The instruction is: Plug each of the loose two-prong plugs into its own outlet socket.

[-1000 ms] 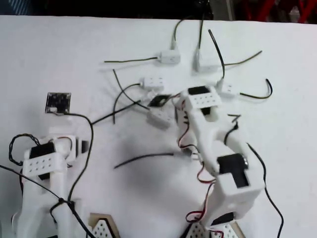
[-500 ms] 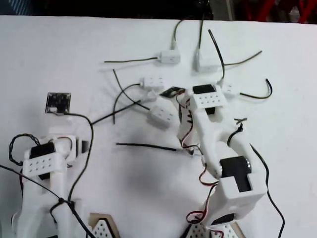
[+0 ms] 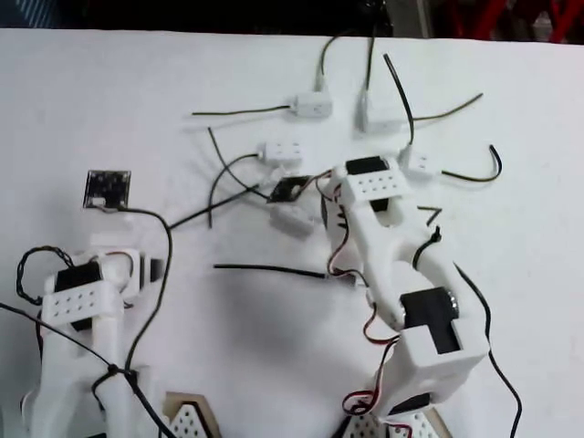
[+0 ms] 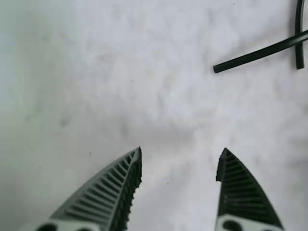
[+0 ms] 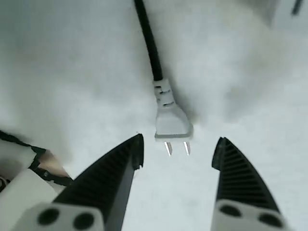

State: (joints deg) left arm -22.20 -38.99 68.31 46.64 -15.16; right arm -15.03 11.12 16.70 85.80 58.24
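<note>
The right gripper (image 5: 180, 139) is released, its two dark ribbed fingers (image 5: 115, 168) spread wide and low over the white surface (image 5: 57, 72). A white two-prong plug (image 5: 172, 120) lies flat just ahead of the gap, touching neither finger, with its prongs pointing back toward the gripper. Its black cord (image 5: 147, 43) runs straight away from the gripper.

The left gripper (image 4: 182, 150) is also released, fingers apart, hovering over bare surface. A cord end (image 4: 260, 52) lies well off to one side.

From the high view, the right arm (image 3: 401, 265) stretches from the near edge toward the middle of the surface. Its head sits among the white sockets (image 3: 311, 107), which are scattered across the far middle, each trailing a thin lead. None of them has a plug that can be made out. A loose cord (image 3: 269, 267) lies beside this arm, one end hidden under it. The left arm (image 3: 82, 301) sits folded at the near left corner, well apart from the sockets.
</note>
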